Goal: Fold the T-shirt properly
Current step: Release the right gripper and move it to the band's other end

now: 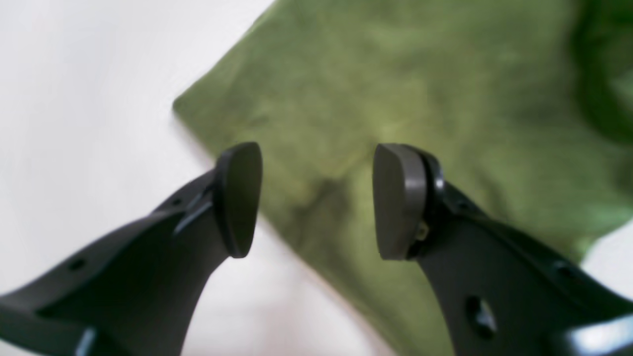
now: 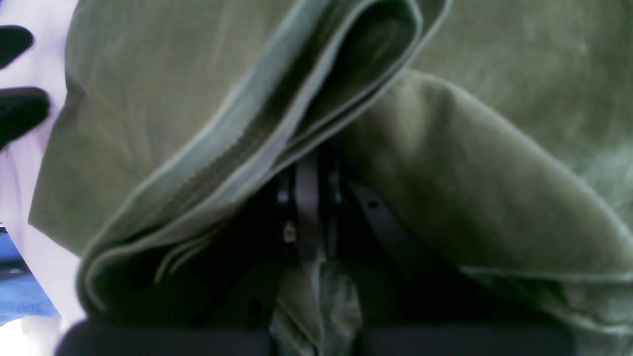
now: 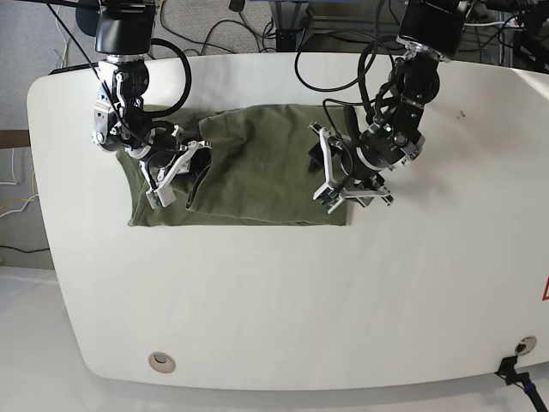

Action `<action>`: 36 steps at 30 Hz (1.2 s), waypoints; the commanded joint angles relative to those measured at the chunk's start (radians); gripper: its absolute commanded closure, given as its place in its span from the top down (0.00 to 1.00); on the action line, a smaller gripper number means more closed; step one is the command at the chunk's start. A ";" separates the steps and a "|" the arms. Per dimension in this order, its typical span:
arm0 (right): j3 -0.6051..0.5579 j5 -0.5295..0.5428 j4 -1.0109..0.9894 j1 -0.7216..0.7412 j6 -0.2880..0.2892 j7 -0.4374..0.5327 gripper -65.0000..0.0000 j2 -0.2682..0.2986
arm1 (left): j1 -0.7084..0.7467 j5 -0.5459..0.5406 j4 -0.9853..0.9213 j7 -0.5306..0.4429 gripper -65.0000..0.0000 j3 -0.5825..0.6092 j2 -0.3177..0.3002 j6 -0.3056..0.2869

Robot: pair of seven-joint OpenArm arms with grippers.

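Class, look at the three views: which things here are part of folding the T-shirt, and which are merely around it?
Part of the job:
- T-shirt, olive green, spread on the table
- right hand, shut on a bunched fold of the T-shirt
- left hand, open above the T-shirt's edge

Merely around:
- white table
- black cables behind the table

Both arms are black with grey joints and looping black cables. The left gripper [image 1: 316, 200] has matte black fingers [image 1: 148, 257] with round holes and flat grey pads [image 1: 395, 198].
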 commanded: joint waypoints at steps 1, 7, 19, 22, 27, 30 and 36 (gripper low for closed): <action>0.002 -0.004 0.012 0.016 0.002 -0.006 0.01 0.008 | -0.011 0.001 -0.016 -0.007 0.51 -0.025 -0.002 0.000; 0.006 0.002 0.106 0.032 0.002 -0.036 0.05 0.008 | -0.008 -0.005 -0.119 -0.009 0.51 -0.041 -0.002 -0.006; 0.220 -0.004 0.332 0.061 0.001 -0.139 0.42 -0.019 | -0.013 -0.005 -0.125 -0.009 0.51 -0.041 -0.003 -0.006; 0.319 -0.004 0.247 0.062 0.002 -0.141 0.45 0.013 | -0.013 -0.005 -0.125 -0.009 0.51 -0.042 -0.022 -0.006; 0.427 -0.001 0.065 0.061 0.010 -0.102 0.69 0.073 | -0.013 -0.005 -0.125 -0.009 0.51 -0.042 -0.031 -0.006; 0.451 0.000 -0.023 0.059 0.051 -0.095 0.70 0.096 | -0.013 -0.005 -0.125 -0.009 0.51 -0.042 -0.031 -0.006; 0.493 0.000 -0.130 0.058 0.130 -0.095 0.70 0.091 | -0.011 -0.005 -0.125 -0.009 0.51 -0.042 -0.031 -0.006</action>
